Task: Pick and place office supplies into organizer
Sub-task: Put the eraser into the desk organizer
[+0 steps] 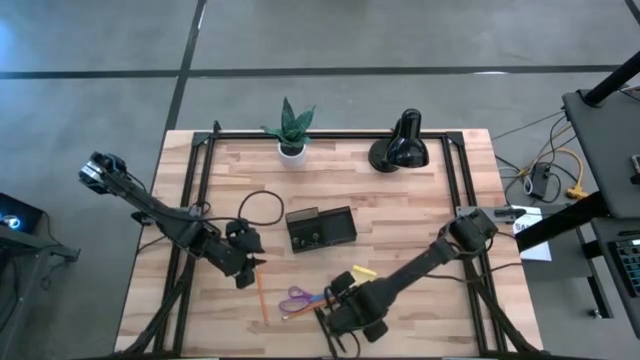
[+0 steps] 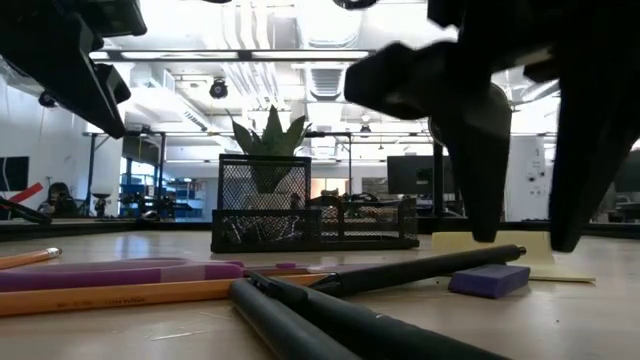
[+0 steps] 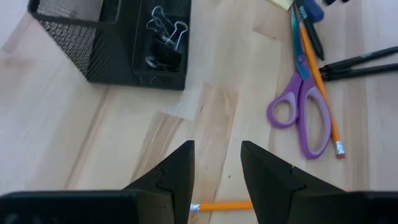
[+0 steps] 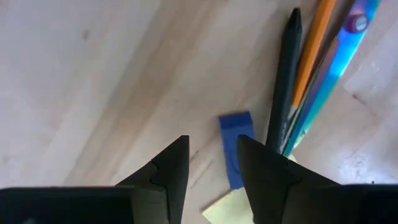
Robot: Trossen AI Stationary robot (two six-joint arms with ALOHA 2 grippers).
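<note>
The desk (image 1: 400,210) is pale wood with light and darker planks, framed in black. The organizer (image 3: 118,43) is black wire mesh; the clips (image 3: 165,43) in it are black with silver wire handles. The scissors (image 3: 305,112) have purple handles. One pencil (image 3: 320,81) is orange. The eraser (image 4: 236,146) is blue, the sticky-note pad (image 4: 227,208) pale yellow. The lamp (image 1: 402,145) is glossy black; the plant (image 1: 290,125) is green in a white pot.

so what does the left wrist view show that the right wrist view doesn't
Only the left wrist view shows the organizer with binder clips inside, and the scissors' purple handles. Both views show the blue eraser and the scissors' bluish blades. Both show an orange pencil, black pens, the yellow sticky pad and open, empty fingers.
</note>
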